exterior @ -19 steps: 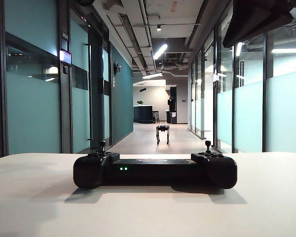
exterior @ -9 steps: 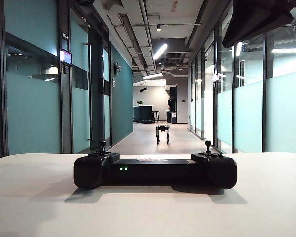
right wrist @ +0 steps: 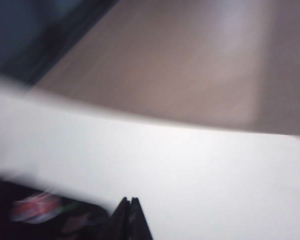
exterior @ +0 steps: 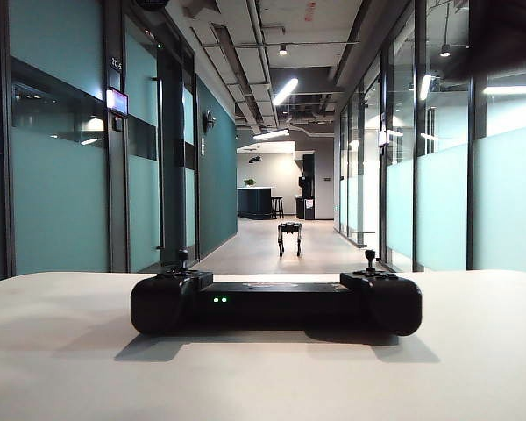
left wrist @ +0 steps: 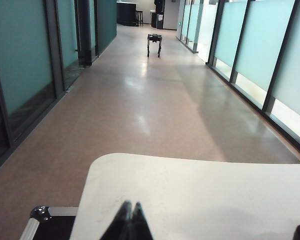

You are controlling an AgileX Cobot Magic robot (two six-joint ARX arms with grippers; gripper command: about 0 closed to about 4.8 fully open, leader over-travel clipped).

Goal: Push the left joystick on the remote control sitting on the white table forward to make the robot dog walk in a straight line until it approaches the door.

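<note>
Remote control sits square at lower centre of the white table, left joystick untouched, facing the robot dog mid-corridor; left hand and right hand both pinched closed, empty, clear of it.

We see a black remote control with green lights on the white table; teal walls.

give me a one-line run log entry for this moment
left gripper: shut, over white table | right gripper: shut, above table | remote control: untouched | robot dog: standing in corridor
</note>
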